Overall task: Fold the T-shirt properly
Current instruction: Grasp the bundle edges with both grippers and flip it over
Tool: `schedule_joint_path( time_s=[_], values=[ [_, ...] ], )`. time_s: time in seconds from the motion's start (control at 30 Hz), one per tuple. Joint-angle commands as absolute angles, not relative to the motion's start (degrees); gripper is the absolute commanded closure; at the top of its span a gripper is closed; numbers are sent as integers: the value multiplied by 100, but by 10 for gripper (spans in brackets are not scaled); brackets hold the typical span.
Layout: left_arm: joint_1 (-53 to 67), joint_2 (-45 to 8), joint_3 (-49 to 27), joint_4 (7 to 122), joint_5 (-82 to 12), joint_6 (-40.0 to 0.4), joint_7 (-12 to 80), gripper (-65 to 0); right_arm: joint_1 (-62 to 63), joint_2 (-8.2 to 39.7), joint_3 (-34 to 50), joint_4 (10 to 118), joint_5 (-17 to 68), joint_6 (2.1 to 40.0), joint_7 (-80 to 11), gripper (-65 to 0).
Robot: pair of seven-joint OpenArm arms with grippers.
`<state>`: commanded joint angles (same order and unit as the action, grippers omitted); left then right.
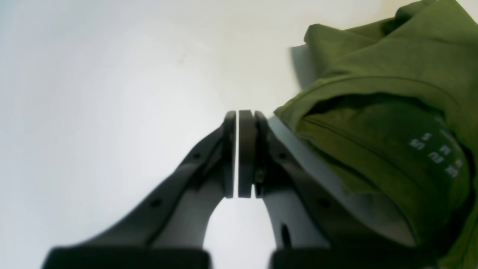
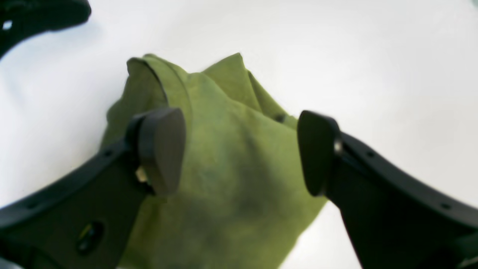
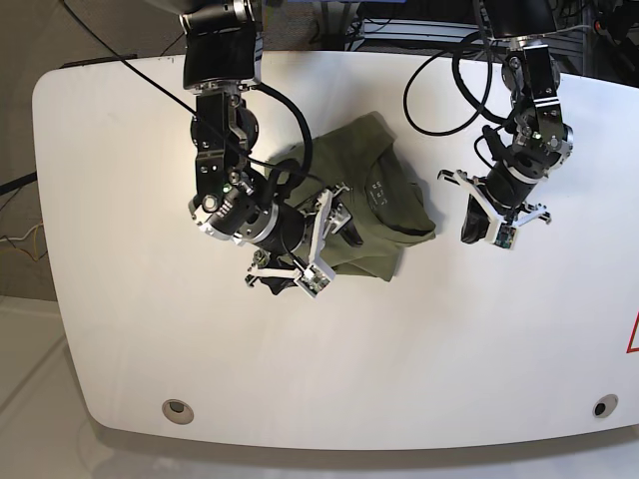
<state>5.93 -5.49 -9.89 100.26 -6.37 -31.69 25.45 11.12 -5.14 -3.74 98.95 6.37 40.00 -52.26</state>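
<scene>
The olive-green T-shirt (image 3: 374, 195) lies bunched in a loose bundle at the middle of the white table (image 3: 300, 379). Its collar and printed inside label (image 1: 437, 153) face the left wrist camera. My right gripper (image 3: 327, 241) hovers over the bundle's near-left part. It is open, and the cloth (image 2: 224, 112) shows between its spread pads (image 2: 164, 149) with nothing pinched. My left gripper (image 3: 471, 232) is shut on nothing. Its pads (image 1: 246, 149) are pressed together over bare table just beside the collar edge of the shirt (image 1: 392, 74), apart from the cloth.
Black cables (image 3: 449, 70) hang over the back of the table behind the arms. Two small round fittings (image 3: 178, 407) (image 3: 599, 407) sit near the front edge. A red mark (image 3: 633, 334) shows at the right border. A black shape (image 2: 37, 18) fills the right wrist view's top-left corner.
</scene>
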Motion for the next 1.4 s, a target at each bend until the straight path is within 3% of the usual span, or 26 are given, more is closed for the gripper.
schedule_joint_path(
  time_s=[0.07, 0.13, 0.27, 0.3, 0.43, 0.63, 0.93, 1.4],
  values=[
    [593, -549, -760, 10229, -620, -3160, 2545, 0, 1121, -505, -374, 9886, 637, 4000, -5226, -389],
    [593, -549, -541, 10431, -620, -3055, 2545, 0, 1191, -514, -374, 9833, 637, 4000, -5226, -299],
    [593, -549, -127, 10730, -620, -2659, 2545, 0, 1279, -523, -374, 9684, 629, 4000, -5226, -16],
    [593, -549, -13, 10756, -629, -2589, 2545, 0, 1323, -523, -374, 9631, 629, 4000, -5218, 0],
    [567, -558, 356, 10782, -637, -2510, 2545, 0, 1490, -523, -382, 9455, 629, 4000, -5200, -23],
    [699, -435, 796, 10747, -646, -2501, 2659, 0, 1815, -409, -382, 8840, 629, 4000, -4840, 0],
    [927, 4, 831, 10519, -655, -2501, 2818, 0, 2316, -268, -382, 7600, 629, 4000, -4338, 0],
    [681, 4, 787, 8646, -1262, -2501, 2844, 0, 2826, -145, -391, 6211, 629, 4000, -3618, 0]
  ],
)
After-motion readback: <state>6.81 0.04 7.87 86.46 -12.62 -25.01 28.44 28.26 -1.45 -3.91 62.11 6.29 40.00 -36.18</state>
